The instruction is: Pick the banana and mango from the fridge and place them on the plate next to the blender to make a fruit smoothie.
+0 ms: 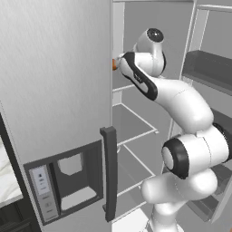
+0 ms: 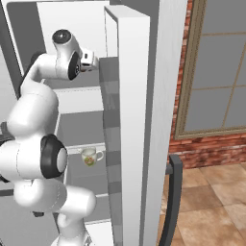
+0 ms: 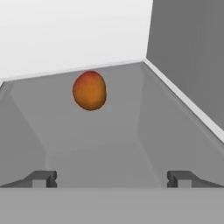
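Hand view: your gripper (image 3: 112,178) spread wide, nothing held, because mango (image 3: 89,90) sits ahead on fridge (image 1: 54,90) shelf, apart from fingertips (image 3: 43,178), left of centre. Arm reaches into upper compartment for that approach. You likely need shift left before closing.

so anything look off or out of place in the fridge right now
Nothing stands out. The mango sits whole on a grey fridge shelf, apart from the open gripper. A white mug stands upright on a lower shelf. No spills or damage show.
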